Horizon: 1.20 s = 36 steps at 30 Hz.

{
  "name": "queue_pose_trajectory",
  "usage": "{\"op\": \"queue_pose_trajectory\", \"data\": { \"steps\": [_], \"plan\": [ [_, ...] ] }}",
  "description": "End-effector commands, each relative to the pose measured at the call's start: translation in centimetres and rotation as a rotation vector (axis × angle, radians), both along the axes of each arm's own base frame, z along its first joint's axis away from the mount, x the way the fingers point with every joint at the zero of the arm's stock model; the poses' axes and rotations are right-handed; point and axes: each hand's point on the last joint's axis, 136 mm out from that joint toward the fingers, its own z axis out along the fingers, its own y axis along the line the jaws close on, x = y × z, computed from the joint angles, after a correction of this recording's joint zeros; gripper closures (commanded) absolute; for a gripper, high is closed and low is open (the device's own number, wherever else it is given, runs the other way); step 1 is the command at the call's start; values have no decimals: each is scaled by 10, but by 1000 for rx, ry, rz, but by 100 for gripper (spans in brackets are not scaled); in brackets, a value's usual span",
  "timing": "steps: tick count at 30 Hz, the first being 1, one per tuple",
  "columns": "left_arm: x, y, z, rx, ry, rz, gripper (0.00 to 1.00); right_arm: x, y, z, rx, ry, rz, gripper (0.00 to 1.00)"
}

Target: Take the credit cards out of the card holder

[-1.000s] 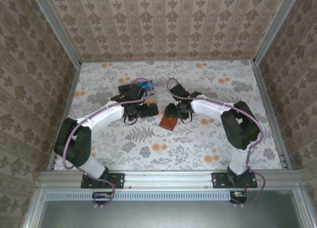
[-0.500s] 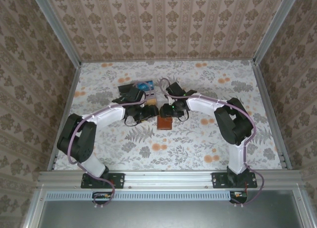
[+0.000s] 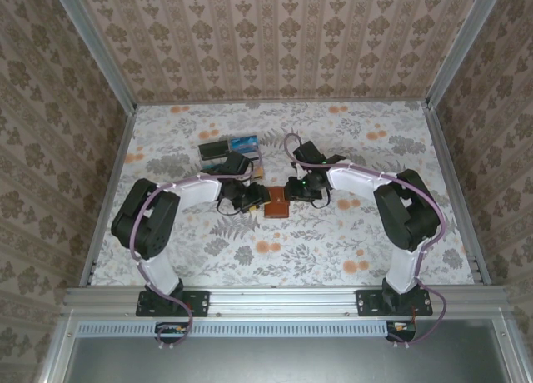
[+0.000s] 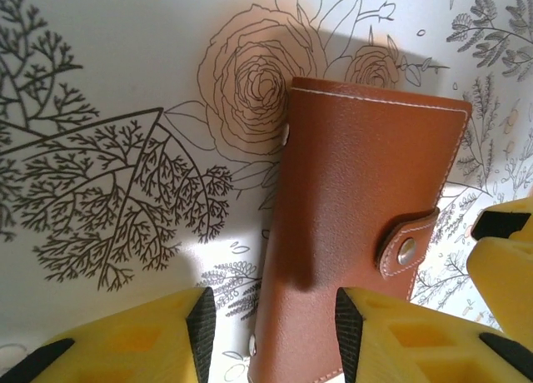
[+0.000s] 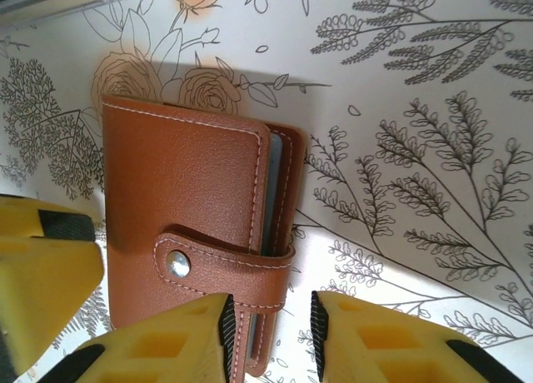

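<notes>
The card holder [image 3: 276, 206] lies flat mid-tabletop [image 3: 350, 241], strap snapped shut, credit cards presumably inside. The left hand [image 4: 271, 333] straddles its left side and the right hand [image 5: 271, 325] its strap side, both part-open, likely to steady and unsnap it. Far left, a clear tray [image 3: 229, 147] waits

Robot test cell, lab-type setup. Aluminium frame [image 3: 283, 298] boxes in floral-print table [image 3: 333, 241]; patterned wallpaper panels [image 3: 275, 42] as walls.

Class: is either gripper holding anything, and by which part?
Nothing is held yet. The left gripper straddles the folded edge of the card holder, the right gripper its strapped open edge; a gap shows beside each edge.
</notes>
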Motion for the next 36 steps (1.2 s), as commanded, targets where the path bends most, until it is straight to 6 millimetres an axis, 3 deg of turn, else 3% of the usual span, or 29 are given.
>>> {"op": "queue_pose_trajectory", "data": {
  "steps": [1, 13, 21, 30, 36],
  "plan": [
    [4, -12, 6, -41, 2, -6, 55, -5, 6, -7, 10, 47, 6, 67],
    [3, -37, 9, -220, 45, -52, 55, -9, 4, -30, -18, 101, 14, 69],
    [7, -47, 31, -332, 6, -76, 58, -13, -1, -39, -21, 118, -4, 69],
    [8, -42, 35, -317, -32, -77, 74, -6, -7, -24, -12, 74, -33, 69],
    [7, -37, 33, -285, -49, -84, 90, 6, -5, 14, 52, -52, -46, 66]
  ]
}}
